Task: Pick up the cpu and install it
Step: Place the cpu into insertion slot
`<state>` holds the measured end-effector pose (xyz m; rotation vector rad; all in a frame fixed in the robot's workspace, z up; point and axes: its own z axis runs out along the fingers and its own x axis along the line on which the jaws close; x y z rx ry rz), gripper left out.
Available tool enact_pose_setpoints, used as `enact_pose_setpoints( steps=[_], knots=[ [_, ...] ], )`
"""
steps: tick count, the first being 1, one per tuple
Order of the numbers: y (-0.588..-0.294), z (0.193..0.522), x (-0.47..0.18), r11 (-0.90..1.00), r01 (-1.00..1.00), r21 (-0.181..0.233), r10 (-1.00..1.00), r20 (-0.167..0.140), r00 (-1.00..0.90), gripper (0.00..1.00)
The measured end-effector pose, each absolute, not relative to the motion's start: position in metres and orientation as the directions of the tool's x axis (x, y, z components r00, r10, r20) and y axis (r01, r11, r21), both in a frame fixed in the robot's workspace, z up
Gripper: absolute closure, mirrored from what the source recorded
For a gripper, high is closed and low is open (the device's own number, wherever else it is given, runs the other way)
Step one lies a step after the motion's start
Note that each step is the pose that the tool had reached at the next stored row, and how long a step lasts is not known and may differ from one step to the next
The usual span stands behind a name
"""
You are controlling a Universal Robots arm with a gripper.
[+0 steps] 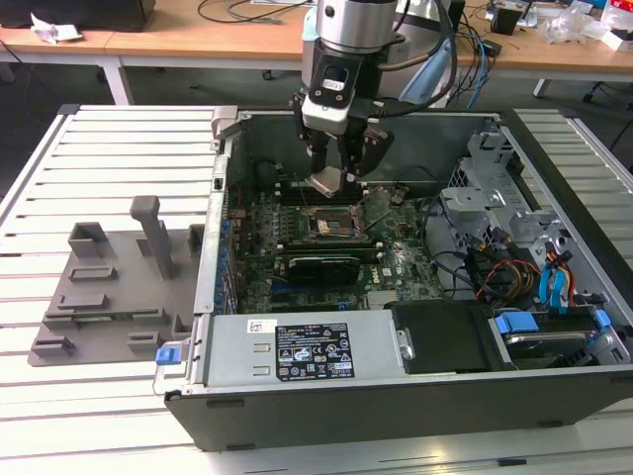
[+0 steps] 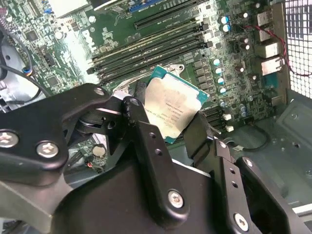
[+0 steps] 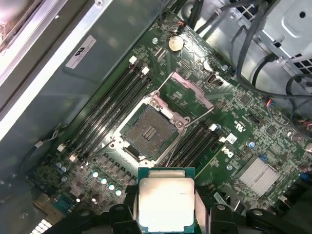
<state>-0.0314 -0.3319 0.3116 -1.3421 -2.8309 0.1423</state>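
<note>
Between both sides of the pincer (image 1: 334, 176) — the cpu (image 3: 166, 204), above the socket (image 3: 148, 130)

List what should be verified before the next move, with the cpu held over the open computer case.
1. Grip on the cpu: ok. The fingers of the gripper clamp two opposite edges.
2. Socket open: ok. The load plate is raised and the contacts are bare.
3. Socket free of loose objects: ok.
4. Cpu centred over the socket: cannot tell. It hangs above the motherboard near the socket.
5. Cpu corner marking matched to the socket: cannot tell.
</note>
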Motion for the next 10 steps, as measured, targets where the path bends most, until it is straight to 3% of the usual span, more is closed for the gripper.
enact_pose_setpoints(
  steps=[10],
  knots=[
    [-0.3319, 0.3112, -0.0314, 0.495, 0.865, -0.086, 0.866, -0.037, -0.499, 0.45]
  ],
)
